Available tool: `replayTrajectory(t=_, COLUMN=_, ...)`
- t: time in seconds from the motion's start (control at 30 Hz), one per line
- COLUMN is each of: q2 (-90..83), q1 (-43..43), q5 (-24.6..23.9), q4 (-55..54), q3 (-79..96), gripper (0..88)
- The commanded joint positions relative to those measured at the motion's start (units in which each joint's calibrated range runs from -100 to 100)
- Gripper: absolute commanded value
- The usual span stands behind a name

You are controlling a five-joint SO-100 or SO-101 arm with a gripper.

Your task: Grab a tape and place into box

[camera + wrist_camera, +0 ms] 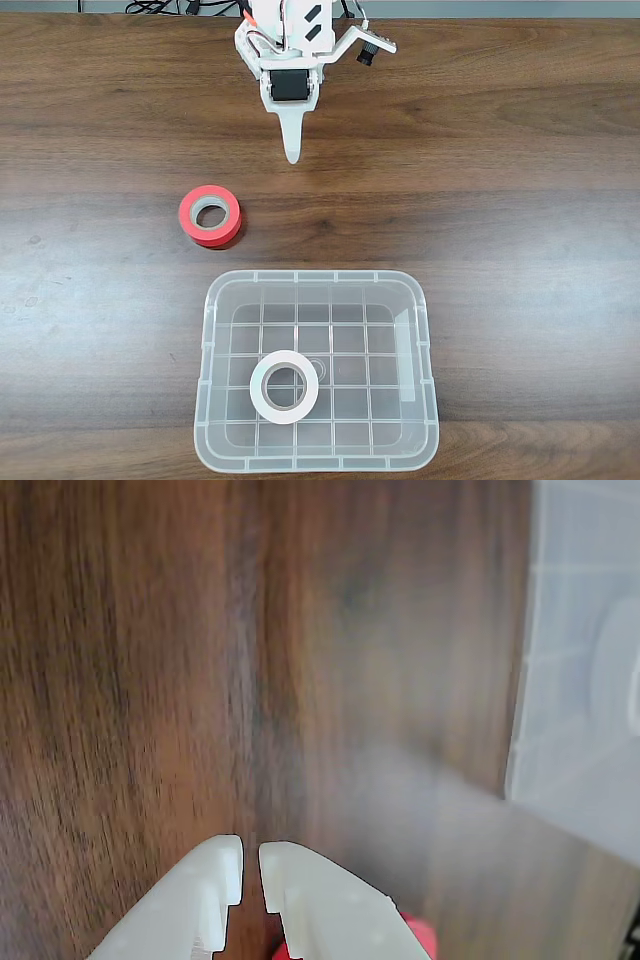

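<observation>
The white tape (284, 387) lies flat inside the clear plastic box (318, 284), on its gridded bottom, left of the middle and toward the near side. My gripper (292, 150) hangs over the bare table at the top of the fixed view, well clear of the box, with its white fingers together and nothing between them. In the wrist view the fingertips (222, 865) stand almost touching, with a thin gap, over dark wood. The box (585, 650) shows blurred at the right edge of the wrist view, with the tape (615, 670) as a pale shape inside.
A red-orange roll with a grey core (210, 214) lies on the wooden table (520, 200) between the gripper and the box's far-left corner. A sliver of red (418, 938) shows under the fingers in the wrist view. Cables lie at the table's far edge.
</observation>
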Motion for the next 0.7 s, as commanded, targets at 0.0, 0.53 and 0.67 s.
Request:
replayTrajectory(t=0.0, q2=-0.8, q1=0.7, q5=-1.3, q4=-1.1, q3=-0.5, gripper=1.3)
replayTrajectory(t=0.53, q2=-0.7, q1=0.1, q5=-0.7, q4=-1.0, q3=-0.5, gripper=1.3)
replayTrajectory(t=0.67, q2=-0.7, q1=0.1, q5=-1.0, q4=-1.0, q3=-0.5, gripper=1.3)
